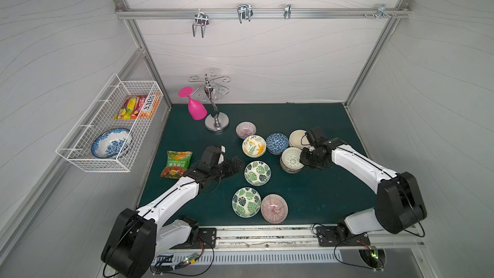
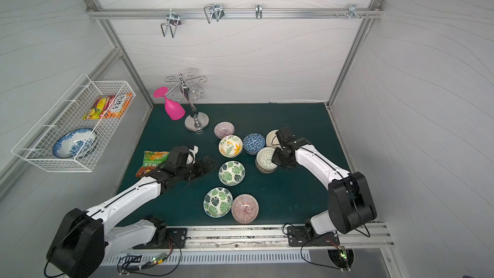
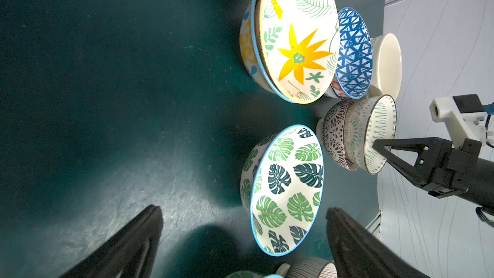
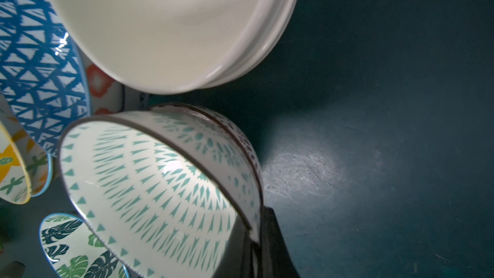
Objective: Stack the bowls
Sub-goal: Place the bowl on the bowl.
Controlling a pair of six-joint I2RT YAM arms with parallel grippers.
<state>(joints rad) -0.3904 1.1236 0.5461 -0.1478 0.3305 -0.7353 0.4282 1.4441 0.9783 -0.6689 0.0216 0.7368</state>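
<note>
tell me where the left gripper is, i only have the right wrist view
Observer: The left gripper is open, just short of a leaf bowl, not touching it.
Operator: any bowls i can't see
Observer: A second leaf bowl sits at the front of the mat, beside a front striped bowl.
Operator: only one striped
Observer: No, a back striped bowl stands near the stand.
</note>
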